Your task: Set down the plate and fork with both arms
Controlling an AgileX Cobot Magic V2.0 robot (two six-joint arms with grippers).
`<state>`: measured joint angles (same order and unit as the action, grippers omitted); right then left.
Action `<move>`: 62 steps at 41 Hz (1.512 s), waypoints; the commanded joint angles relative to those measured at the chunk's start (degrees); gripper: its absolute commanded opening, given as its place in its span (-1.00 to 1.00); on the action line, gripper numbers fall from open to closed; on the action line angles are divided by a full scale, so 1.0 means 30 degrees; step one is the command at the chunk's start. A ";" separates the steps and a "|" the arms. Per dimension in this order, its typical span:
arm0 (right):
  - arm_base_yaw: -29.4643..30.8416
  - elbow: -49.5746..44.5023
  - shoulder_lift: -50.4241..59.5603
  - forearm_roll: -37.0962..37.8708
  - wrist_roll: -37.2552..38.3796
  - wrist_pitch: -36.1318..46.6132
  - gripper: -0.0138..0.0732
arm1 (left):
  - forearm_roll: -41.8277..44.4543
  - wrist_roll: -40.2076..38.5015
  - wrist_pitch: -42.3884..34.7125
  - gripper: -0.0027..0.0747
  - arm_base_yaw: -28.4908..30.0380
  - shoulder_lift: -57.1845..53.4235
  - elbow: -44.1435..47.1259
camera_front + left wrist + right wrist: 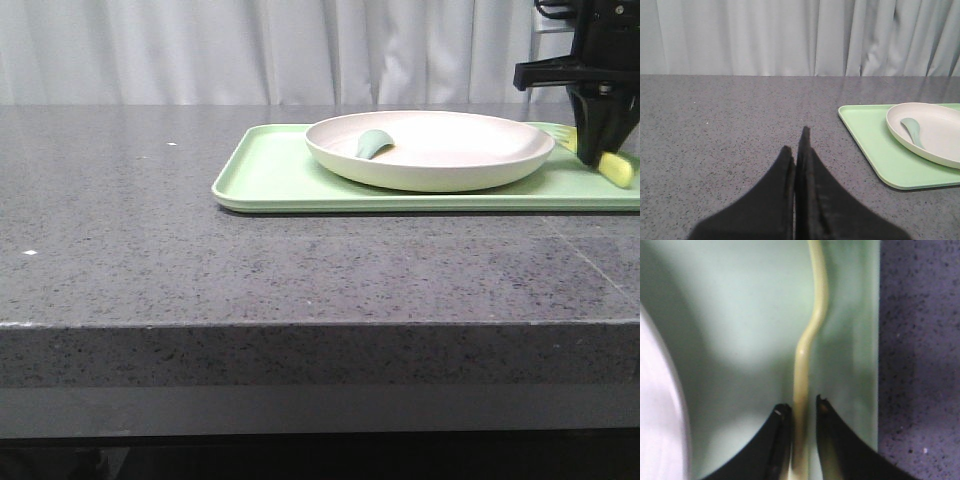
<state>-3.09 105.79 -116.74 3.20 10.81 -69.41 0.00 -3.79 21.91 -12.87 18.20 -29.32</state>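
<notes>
The cream-white plate [430, 150] [940, 135] sits on the light green tray [270, 170] [875, 145]. To its right the pale yellow fork [620, 168] [812, 325] lies on the tray [740, 315]. My right gripper [600, 158] [801, 407] is lowered over the fork's handle, fingers straddling it. One finger touches the handle and a thin gap shows at the other, so it reads as narrowly open. The plate's rim [655, 405] shows beside it. My left gripper [796, 140] is shut on nothing, above bare counter left of the tray, and is out of the front view.
A dull grey-green spoon-like utensil [375, 143] [912, 130] rests inside the plate. The tray's right edge meets the speckled grey counter [920, 365] just beside the fork. The counter [150, 220] has a front edge near the camera. White curtains hang behind.
</notes>
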 commanded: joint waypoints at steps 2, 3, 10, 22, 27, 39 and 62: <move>0.0066 0.0589 0.1202 0.0201 -0.0262 0.0186 0.15 | 0.0000 0.0009 -0.1460 -0.98 0.0022 0.0151 -0.0472; 0.0066 0.0589 0.1261 0.0201 -0.0284 0.0186 0.18 | 0.0000 0.0009 -0.1460 -0.98 0.0022 0.0151 -0.0472; 0.0066 0.0630 0.2687 0.0201 -0.0358 0.0427 0.20 | 0.0000 0.0009 -0.1460 -0.98 0.0022 0.0151 -0.0472; 0.0046 0.0459 0.5274 0.0185 -0.0358 0.0026 -0.51 | 0.0000 0.0009 -0.1460 -0.98 0.0022 0.0151 -0.0472; 0.0002 -0.0641 0.6775 0.0185 -0.0358 0.0735 -0.82 | 0.0000 0.0009 -0.1460 -0.98 0.0022 0.0151 -0.0472; -0.0181 -0.7980 1.3252 0.0165 -0.0386 0.4436 -0.83 | 0.0000 0.0009 -0.1460 -0.98 0.0022 0.0151 -0.0472; -0.0400 -2.6097 3.2136 0.1071 -0.0437 1.7558 -0.83 | 0.0000 0.0009 -0.1460 -0.98 0.0022 0.0151 -0.0472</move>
<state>-4.20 31.08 -27.61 4.10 10.11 -25.20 0.00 -3.79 22.00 -12.87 18.20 -29.32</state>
